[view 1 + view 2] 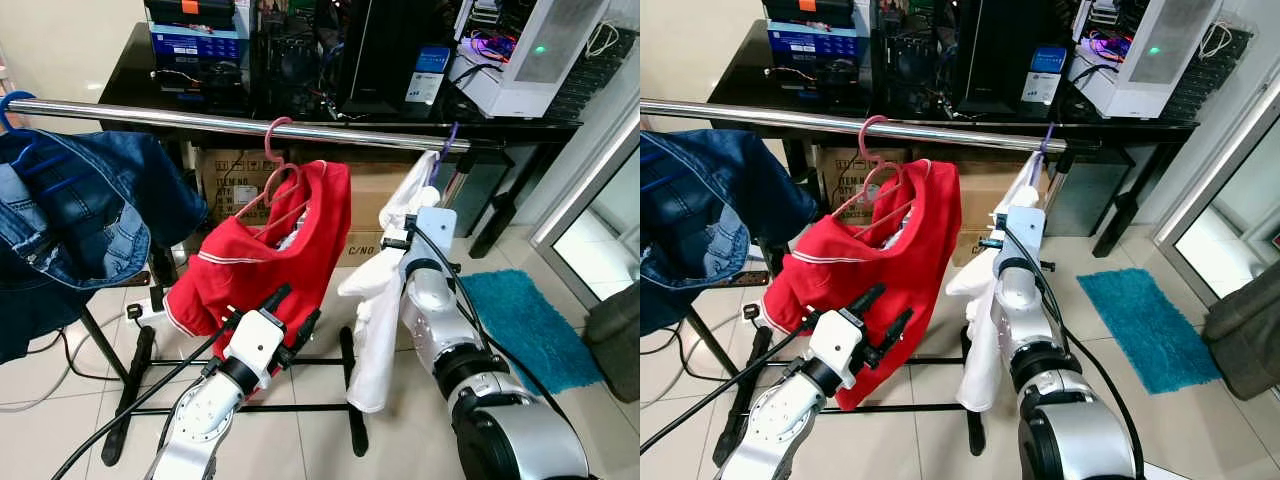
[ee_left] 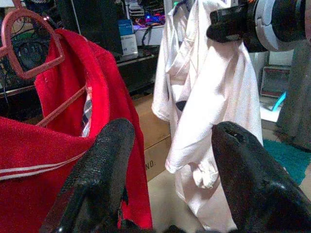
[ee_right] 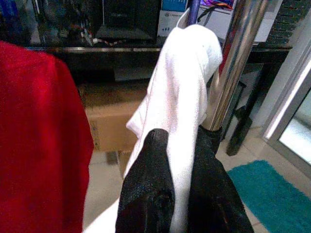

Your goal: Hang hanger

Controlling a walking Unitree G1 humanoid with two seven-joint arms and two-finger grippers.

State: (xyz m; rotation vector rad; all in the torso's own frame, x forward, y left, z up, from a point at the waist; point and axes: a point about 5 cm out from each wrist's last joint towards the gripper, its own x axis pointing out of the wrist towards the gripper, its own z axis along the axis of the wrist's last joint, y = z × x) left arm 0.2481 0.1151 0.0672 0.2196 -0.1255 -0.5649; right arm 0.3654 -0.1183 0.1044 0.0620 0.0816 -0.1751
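- Far left, a blue hanger point(image 1: 15, 105) with a denim top point(image 1: 70, 215) is already on the chrome rail point(image 1: 200, 124), so that one looks sorted.
- Next along, the pink hanger point(image 1: 272, 160) with the red shirt point(image 1: 270, 262) is hooked over the rail too. The left end effector point(image 1: 292, 312) sits in front of the shirt's lower part, fingers spread and holding nothing.
- Then the white shirt point(image 1: 385, 290): its purple hanger point(image 1: 446, 140) sits right at the rail near the upright post point(image 3: 233, 63). I can't tell if the hook is fully over, so I'd guess this is the last bit left.
- The right end effector point(image 3: 182, 160) is clamped on the white shirt, seen best in the right wrist view; in the head views the arm point(image 1: 430, 290) covers that grip.
- The head views add the black table point(image 1: 130, 70) of computer gear behind.
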